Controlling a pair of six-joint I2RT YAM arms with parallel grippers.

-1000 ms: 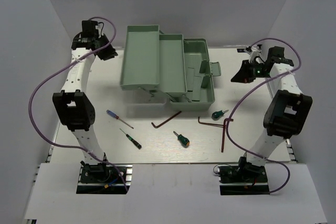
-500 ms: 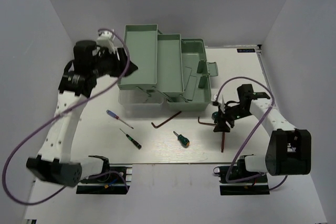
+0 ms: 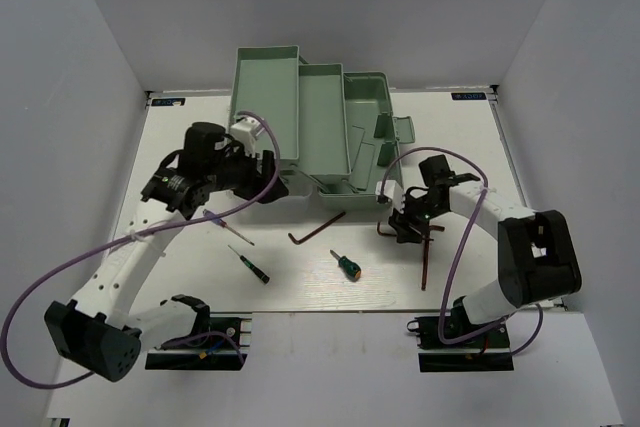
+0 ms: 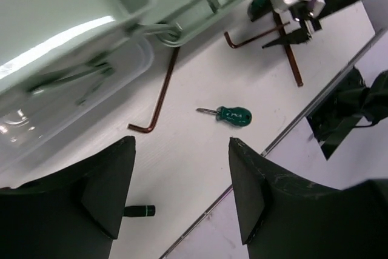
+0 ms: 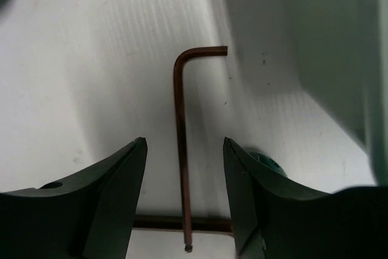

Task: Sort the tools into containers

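Note:
The pale green toolbox stands open at the back, its trays folded out and its clear lid low in front. My left gripper hovers open by the toolbox front, nothing between its fingers. My right gripper is open low over the table, its fingers astride a dark hex key without touching it. A second hex key, a long one, a green stubby screwdriver, a dark-handled screwdriver and a blue-handled one lie loose. Another green handle shows beside the right finger.
The toolbox wall rises just behind my right gripper. The long hex key's long leg crosses under the one between my fingers. The table's front edge runs near the green screwdriver.
Both arms swung toward the front of the table. The left came to the toolbox front, the right to the hex key. Both grippers opened.

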